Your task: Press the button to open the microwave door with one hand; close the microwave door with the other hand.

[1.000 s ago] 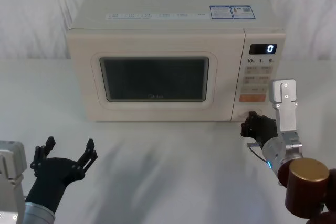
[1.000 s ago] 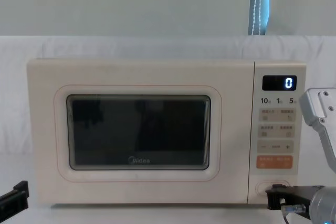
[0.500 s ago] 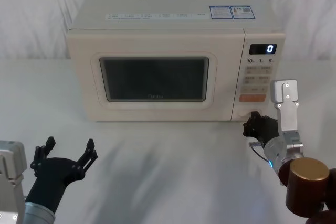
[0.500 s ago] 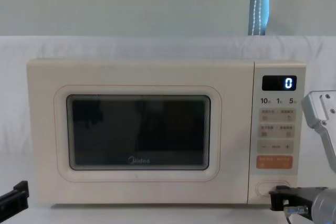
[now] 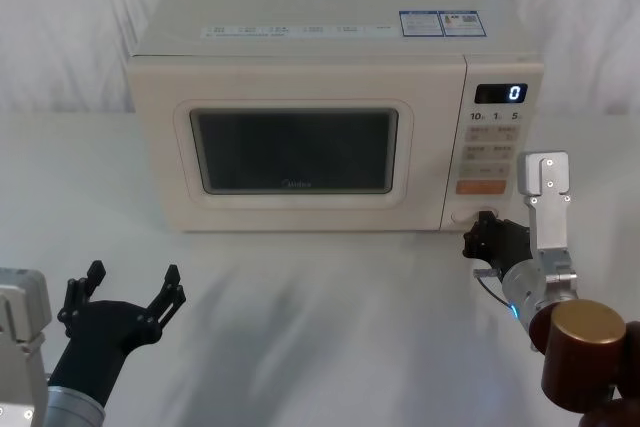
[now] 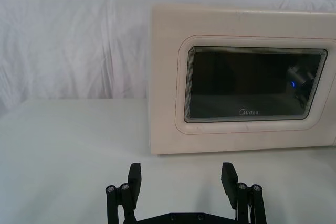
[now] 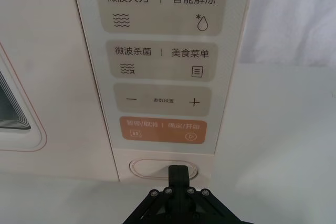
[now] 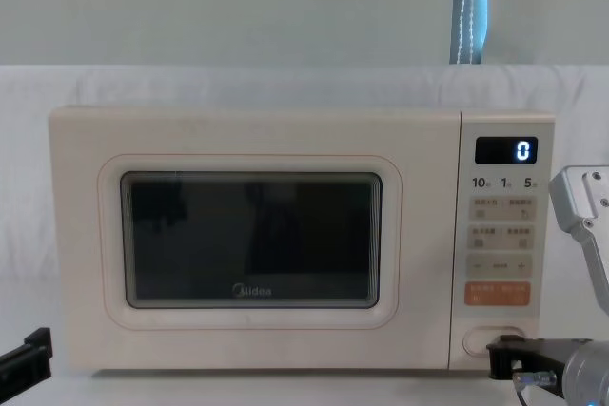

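The cream microwave stands at the back of the table with the microwave door (image 5: 295,147) (image 8: 252,240) (image 6: 252,85) flush and shut. At the foot of the control panel sits the button (image 7: 152,169) (image 8: 490,338) (image 5: 462,215), a wide cream pill. My right gripper (image 7: 178,171) (image 5: 483,231) (image 8: 497,357) is shut, its black tip right in front of the button's lower edge; I cannot tell whether it touches. Low at the table's near left, my left gripper (image 5: 125,287) (image 6: 182,177) hangs open and holds nothing, well in front of the door.
An orange key (image 7: 163,129) lies just above the button, with cream keys and a display showing 0 (image 5: 513,93) higher up. White cloth covers the table (image 5: 320,307) and the wall behind. Free room lies between the microwave and the left arm.
The right gripper's tip has slid slightly right and back off the button, so more of the button shows. The door stays shut and the left arm has not moved.
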